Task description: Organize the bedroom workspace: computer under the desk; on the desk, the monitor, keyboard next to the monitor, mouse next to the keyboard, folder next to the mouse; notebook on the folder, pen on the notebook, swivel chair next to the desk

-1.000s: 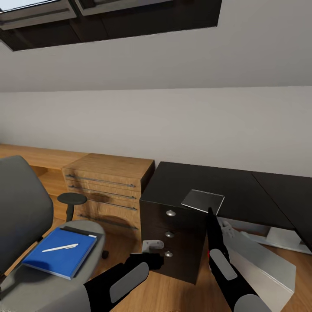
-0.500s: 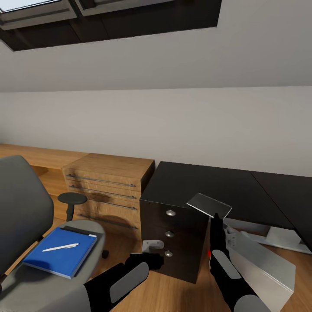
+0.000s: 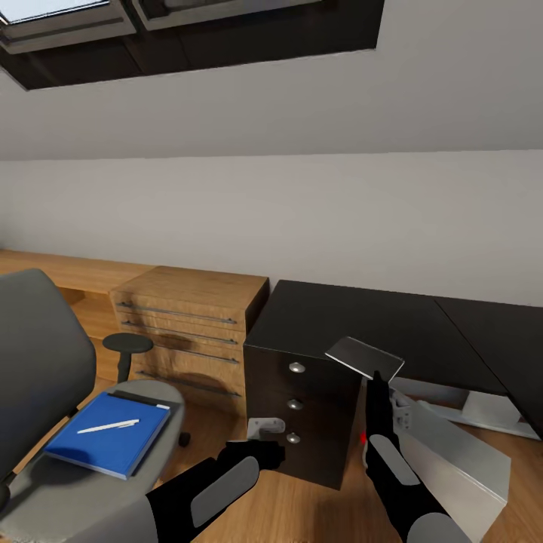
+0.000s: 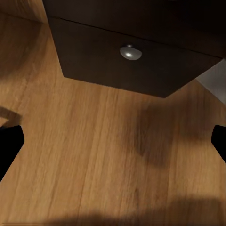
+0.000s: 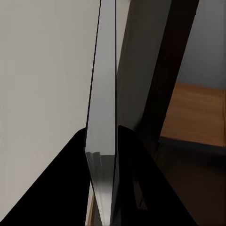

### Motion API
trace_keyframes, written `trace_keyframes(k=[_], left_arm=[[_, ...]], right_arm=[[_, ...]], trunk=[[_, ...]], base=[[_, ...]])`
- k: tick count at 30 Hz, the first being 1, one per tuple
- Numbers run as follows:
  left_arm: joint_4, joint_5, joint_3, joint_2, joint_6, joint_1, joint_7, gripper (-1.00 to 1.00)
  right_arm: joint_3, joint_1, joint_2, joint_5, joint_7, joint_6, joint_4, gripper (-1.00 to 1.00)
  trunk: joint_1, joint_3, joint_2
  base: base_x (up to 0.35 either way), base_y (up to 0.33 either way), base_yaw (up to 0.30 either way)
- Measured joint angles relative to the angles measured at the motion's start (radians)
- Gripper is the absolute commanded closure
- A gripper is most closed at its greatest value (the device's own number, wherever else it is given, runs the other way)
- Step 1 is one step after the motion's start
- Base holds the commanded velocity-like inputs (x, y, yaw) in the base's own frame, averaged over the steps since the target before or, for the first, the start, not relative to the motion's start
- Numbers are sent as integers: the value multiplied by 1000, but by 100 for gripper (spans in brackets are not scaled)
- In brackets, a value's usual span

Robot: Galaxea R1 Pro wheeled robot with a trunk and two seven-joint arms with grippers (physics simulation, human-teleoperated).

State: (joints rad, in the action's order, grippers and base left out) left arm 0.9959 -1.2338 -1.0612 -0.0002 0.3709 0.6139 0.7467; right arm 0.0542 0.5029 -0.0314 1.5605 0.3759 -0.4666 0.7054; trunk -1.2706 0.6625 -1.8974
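Surface [image 3: 354, 320]: I see bare glossy black ahead.
Swivel chair [image 3: 38, 377]: off to my left — folder [image 3: 109, 434] and pen [image 3: 108, 427] on its seat.
Notebook [image 3: 365, 357]: over the surface's front corner, pinched by my right claw [image 3: 375, 385] just beneath it.
Left claw [image 3: 265, 434]: spread, low, empty.

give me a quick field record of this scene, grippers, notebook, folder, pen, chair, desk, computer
right gripper: shut on the notebook, held over the desk's near edge
left gripper: open, low by the desk drawers, holding nothing
folder: flat on the swivel chair seat
pen: lying on the folder
desk: glossy black top, bare in view
computer: on the floor beside the desk drawers
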Motion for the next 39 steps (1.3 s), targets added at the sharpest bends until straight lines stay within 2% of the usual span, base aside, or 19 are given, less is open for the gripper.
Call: trace_keyframes(k=[25, 39], left_arm=[[0, 0, 0, 0, 0, 0, 0, -100], [0, -2, 1, 0, 0, 0, 0, -100]], right_arm=[[1, 0, 0, -5, -12, 0, 6, 100], [1, 0, 0, -6, -18, 0, 9, 100]], trunk=[[0, 0, 0], [0, 0, 0]], base=[[-12, 0, 0], [62, 0, 0]])
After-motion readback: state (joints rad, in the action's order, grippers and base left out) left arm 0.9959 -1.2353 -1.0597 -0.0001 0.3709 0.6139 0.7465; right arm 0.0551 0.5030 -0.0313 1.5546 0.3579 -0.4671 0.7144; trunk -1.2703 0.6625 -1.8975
